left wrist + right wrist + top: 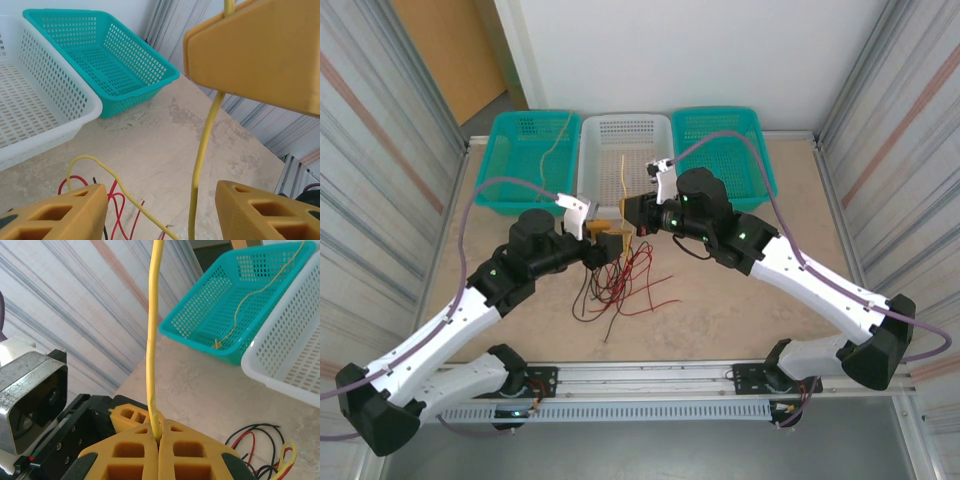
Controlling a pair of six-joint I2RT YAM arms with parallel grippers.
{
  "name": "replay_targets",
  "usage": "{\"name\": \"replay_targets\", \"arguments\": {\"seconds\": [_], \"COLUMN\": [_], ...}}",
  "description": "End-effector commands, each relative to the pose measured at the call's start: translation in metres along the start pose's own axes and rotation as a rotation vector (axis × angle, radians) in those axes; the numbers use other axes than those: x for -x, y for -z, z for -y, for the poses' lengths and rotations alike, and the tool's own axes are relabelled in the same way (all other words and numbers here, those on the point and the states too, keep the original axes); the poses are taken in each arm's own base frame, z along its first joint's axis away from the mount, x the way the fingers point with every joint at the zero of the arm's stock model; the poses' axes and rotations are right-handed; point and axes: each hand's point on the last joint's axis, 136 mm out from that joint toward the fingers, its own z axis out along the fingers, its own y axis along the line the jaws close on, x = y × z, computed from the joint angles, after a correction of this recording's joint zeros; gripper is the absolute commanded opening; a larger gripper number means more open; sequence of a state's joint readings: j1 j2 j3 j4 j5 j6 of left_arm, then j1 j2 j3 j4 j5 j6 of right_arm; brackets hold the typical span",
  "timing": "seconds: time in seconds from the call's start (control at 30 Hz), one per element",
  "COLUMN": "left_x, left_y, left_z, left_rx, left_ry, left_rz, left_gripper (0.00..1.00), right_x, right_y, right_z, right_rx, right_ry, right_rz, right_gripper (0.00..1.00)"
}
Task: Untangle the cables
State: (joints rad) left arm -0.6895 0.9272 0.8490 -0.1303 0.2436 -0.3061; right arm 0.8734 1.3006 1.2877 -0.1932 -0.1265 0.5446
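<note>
The yellow cable is pinched upright in the fully closed right tool, seemingly so that it can be drawn clear of the red and black cables heaped on the desk, and is straddled, ungripped, by the half-open left tool.

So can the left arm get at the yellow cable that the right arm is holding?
Probably yes: the yellow cable runs between the open jaws of the left arm, close to where the right arm grips it, with nothing in the way.
</note>
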Motion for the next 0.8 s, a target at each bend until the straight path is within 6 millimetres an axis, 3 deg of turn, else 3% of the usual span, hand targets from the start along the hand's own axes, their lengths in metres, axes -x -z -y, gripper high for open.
{"name": "replay_targets", "arguments": {"seconds": [0.0,0.33,0.53,0.77], "left_x": [0.009,0.017,0.007,0.019], "left_y": [0.006,0.001,-0.011,-0.007], "left_z": [0.012,0.012,0.007,-0.012], "left_rx": [-0.044,-0.036,-0.027,0.099], "left_ry": [-0.05,-0.06,-0.047,-0.034], "left_rz": [0.032,0.048,0.021,0.077], "left_gripper": [0.56,0.44,0.34,0.0], "right_x": [0.007,-0.001,0.002,0.002], "right_y": [0.004,0.001,0.002,0.002], "right_z": [-0.009,-0.012,-0.018,-0.017], "right_rx": [0.006,0.01,0.029,0.027], "right_ry": [0.029,0.045,0.044,0.049], "right_rz": [0.009,-0.01,0.001,0.012], "right_gripper": [0.0,0.0,0.0,0.0]}}
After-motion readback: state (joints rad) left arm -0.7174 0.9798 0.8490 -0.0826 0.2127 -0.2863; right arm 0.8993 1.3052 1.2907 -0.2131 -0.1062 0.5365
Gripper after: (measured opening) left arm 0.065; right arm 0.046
